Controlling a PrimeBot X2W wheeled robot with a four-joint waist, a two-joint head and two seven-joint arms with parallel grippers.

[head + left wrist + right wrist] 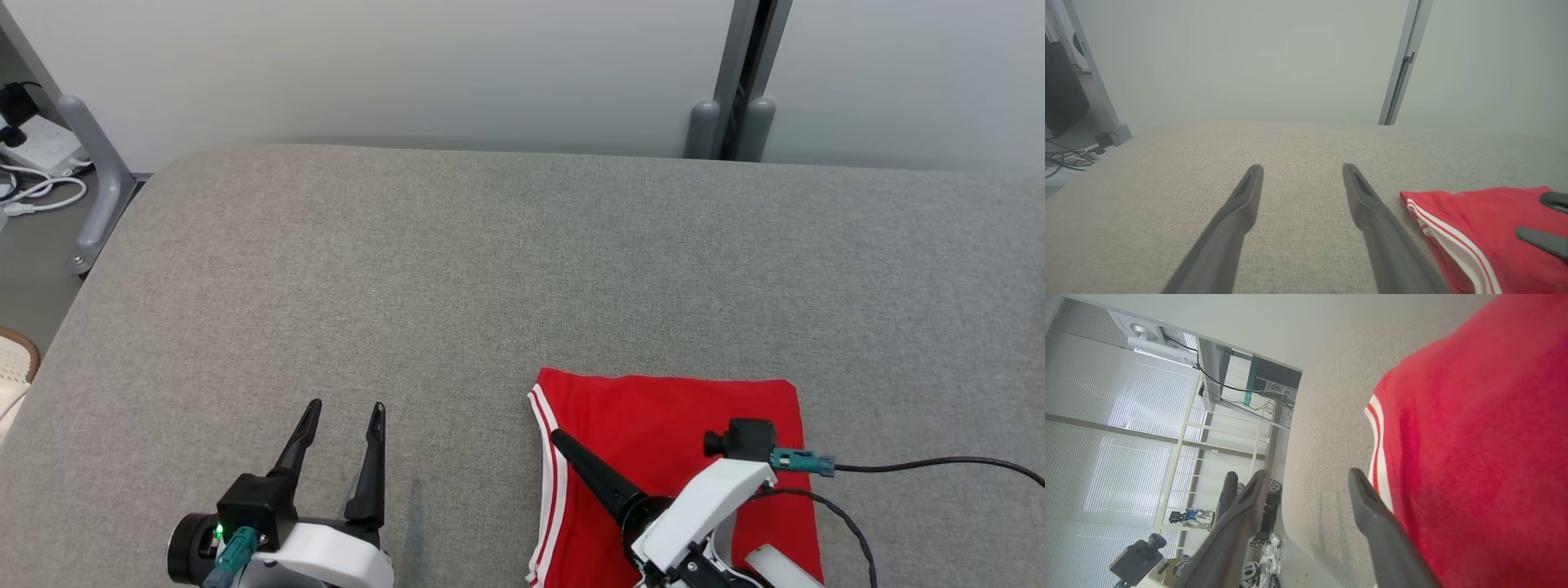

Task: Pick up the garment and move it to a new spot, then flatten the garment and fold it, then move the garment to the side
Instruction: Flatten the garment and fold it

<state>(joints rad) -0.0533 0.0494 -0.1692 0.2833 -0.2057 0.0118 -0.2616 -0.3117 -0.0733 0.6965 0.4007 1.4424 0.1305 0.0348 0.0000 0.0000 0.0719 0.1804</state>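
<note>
**Right wrist view: pincer apart above a folded jersey**

The right pincer (1308, 473) stands with its fingers spread and nothing between them. It is turned on its side, so one finger is held well above the striped edge of the garment (678, 425) while the other is raised off the cloth. The lower finger does not touch the cloth.

The left pincer (345, 406) is also spread and empty. It is held well above bare tabletop (490, 245), well apart from the garment's left edge, probably parked there to stay out of the way.

The garment lies as a compact red rectangle on the near right part of the tabletop, with its red-and-white trim running down the left edge. The middle and far stretches of the grey surface are bare. With a neat fold and wide jaws above it, this reads as a folded garment still to be moved to the side, so the task looks close to finished.

A black cable (939, 465) from the right wrist trails across the garment's right edge. It could drag the fold when that arm pulls away.
</note>
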